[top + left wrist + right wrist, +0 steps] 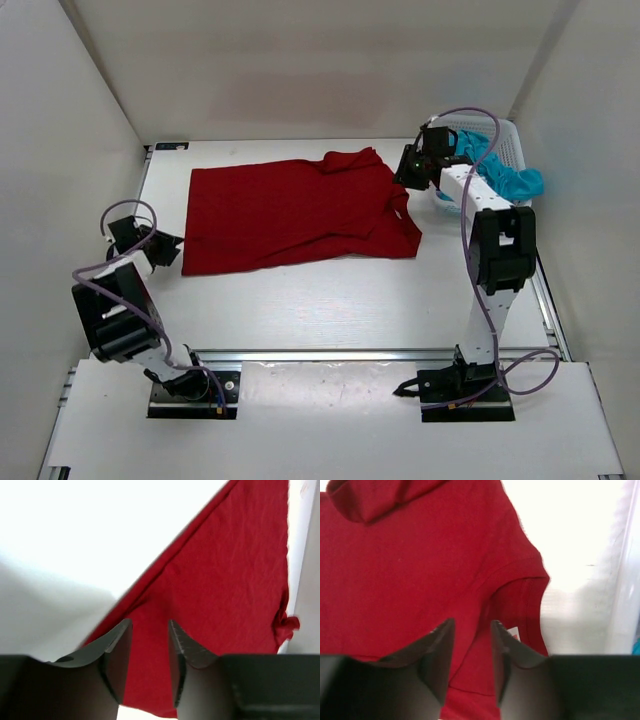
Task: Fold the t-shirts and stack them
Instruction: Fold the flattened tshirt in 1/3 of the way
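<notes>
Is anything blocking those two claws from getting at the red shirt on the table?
Nothing visible does. The red shirt lies spread on the table, bare. The left gripper sits at its left corner, the right gripper at its right end, both with fingers apart over the cloth. The basket stands aside, farther right.

matt red cloth tee (290, 215), wht plastic basket (512, 140)

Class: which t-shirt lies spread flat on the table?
The dark red t-shirt; the teal t-shirt hangs bunched over the rim of the white basket instead.
</notes>
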Controlling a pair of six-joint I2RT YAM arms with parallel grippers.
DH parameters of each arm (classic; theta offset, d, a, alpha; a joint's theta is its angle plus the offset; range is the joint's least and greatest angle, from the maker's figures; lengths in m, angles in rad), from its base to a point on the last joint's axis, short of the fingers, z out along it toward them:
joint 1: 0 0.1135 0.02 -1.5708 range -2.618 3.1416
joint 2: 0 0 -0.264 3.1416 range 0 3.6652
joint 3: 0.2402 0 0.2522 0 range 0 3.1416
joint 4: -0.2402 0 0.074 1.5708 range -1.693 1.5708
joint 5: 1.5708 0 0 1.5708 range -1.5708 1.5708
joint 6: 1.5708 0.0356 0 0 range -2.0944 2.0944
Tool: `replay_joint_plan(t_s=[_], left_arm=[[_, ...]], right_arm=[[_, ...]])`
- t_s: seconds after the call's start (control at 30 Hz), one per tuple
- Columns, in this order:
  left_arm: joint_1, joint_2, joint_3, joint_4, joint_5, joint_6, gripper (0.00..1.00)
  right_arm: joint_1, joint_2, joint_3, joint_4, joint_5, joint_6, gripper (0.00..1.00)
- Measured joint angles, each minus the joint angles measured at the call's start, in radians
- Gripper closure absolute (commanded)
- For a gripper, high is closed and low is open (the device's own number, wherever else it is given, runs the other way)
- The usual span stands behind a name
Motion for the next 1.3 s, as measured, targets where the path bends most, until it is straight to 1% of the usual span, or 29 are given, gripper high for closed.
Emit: replay_joint_plan(t_s=[0.07, 0.1, 0.13, 0.17, 0.2, 0.27, 0.3, 0.33, 0.37, 0.43, 0.53, 0.6, 0.63, 0.7, 0.73, 0.77, 0.8, 0.83, 0.87, 0.9, 0.93, 1.0, 1.07, 1.2, 1.3], left_arm=[[0.018, -0.049, -0.008, -0.023, -0.011, 0.012, 0.51], [0.024, -0.078, -0.015, -0.028, -0.021, 0.021, 0.5], [0.021, -0.113, -0.026, -0.032, -0.028, 0.031, 0.48], [0.011, -0.146, -0.044, -0.03, -0.034, 0.04, 0.46], [-0.002, -0.184, -0.069, -0.028, -0.036, 0.047, 0.46], [-0.02, -0.239, -0.119, -0.033, -0.034, 0.058, 0.46], [-0.029, -0.257, -0.148, -0.033, -0.026, 0.067, 0.46], [-0.03, -0.263, -0.171, -0.04, -0.019, 0.075, 0.46], [-0.029, -0.262, -0.186, -0.051, -0.016, 0.079, 0.47], [-0.028, -0.254, -0.217, -0.07, -0.011, 0.09, 0.46], [-0.036, -0.253, -0.247, -0.089, -0.008, 0.098, 0.41], [-0.043, -0.253, -0.254, -0.087, -0.003, 0.098, 0.41], [-0.045, -0.251, -0.254, -0.079, -0.001, 0.098, 0.42], [-0.047, -0.237, -0.255, -0.062, 0.008, 0.093, 0.45], [-0.048, -0.225, -0.255, -0.048, 0.014, 0.088, 0.49], [-0.048, -0.214, -0.255, -0.032, 0.021, 0.08, 0.55], [-0.048, -0.197, -0.255, -0.014, 0.028, 0.074, 0.59], [-0.048, -0.179, -0.255, 0.005, 0.04, 0.064, 0.68], [-0.05, -0.161, -0.254, 0.025, 0.043, 0.059, 0.74], [-0.053, -0.146, -0.254, 0.04, 0.048, 0.05, 0.82], [-0.057, -0.127, -0.252, 0.058, 0.048, 0.045, 0.86], [-0.063, -0.102, -0.246, 0.082, 0.058, 0.033, 0.99], [-0.071, -0.083, -0.23, 0.092, 0.06, 0.027, 1.0], [-0.09, -0.069, -0.202, 0.072, 0.035, 0.03, 1.0], [-0.1, -0.074, -0.191, 0.05, 0.008, 0.041, 1.0]], right_arm=[[0.004, -0.031, -0.031, 0.023, 0.003, -0.001, 0.62], [0.005, -0.071, -0.081, 0.049, 0.003, 0.0, 0.62], [0.005, -0.121, -0.149, 0.076, 0.002, 0.006, 0.65], [0.004, -0.184, -0.229, 0.102, 0.0, 0.011, 0.85], [0.002, -0.261, -0.33, 0.139, -0.007, 0.014, 0.97], [-0.003, -0.393, -0.506, 0.19, -0.027, 0.047, 0.99], [-0.006, -0.451, -0.592, 0.231, -0.03, 0.063, 0.97], [-0.011, -0.506, -0.682, 0.26, -0.033, 0.073, 0.92], [-0.017, -0.542, -0.749, 0.282, -0.035, 0.086, 0.9], [-0.032, -0.591, -0.876, 0.326, -0.04, 0.1, 0.74], [-0.061, -0.613, -0.997, 0.353, -0.042, 0.119, 0.63], [-0.078, -0.61, -1.03, 0.354, -0.042, 0.118, 0.61], [-0.083, -0.607, -1.036, 0.357, -0.043, 0.119, 0.58], [-0.089, -0.59, -1.037, 0.384, -0.046, 0.12, 0.57], [-0.09, -0.577, -1.037, 0.404, -0.051, 0.12, 0.58], [-0.095, -0.565, -1.035, 0.423, -0.06, 0.123, 0.59], [-0.095, -0.548, -1.027, 0.441, -0.066, 0.125, 0.61], [-0.095, -0.533, -1.019, 0.454, -0.07, 0.128, 0.68], [-0.095, -0.514, -1.009, 0.469, -0.076, 0.13, 0.76], [-0.095, -0.49, -0.996, 0.482, -0.08, 0.132, 0.82], [-0.095, -0.469, -0.985, 0.489, -0.085, 0.138, 0.92], [-0.096, -0.426, -0.959, 0.505, -0.098, 0.145, 1.0], [-0.096, -0.409, -0.949, 0.518, -0.103, 0.154, 1.0], [-0.094, -0.433, -0.961, 0.517, -0.09, 0.166, 1.0], [-0.105, -0.532, -1.037, 0.51, -0.08, 0.174, 1.0]])
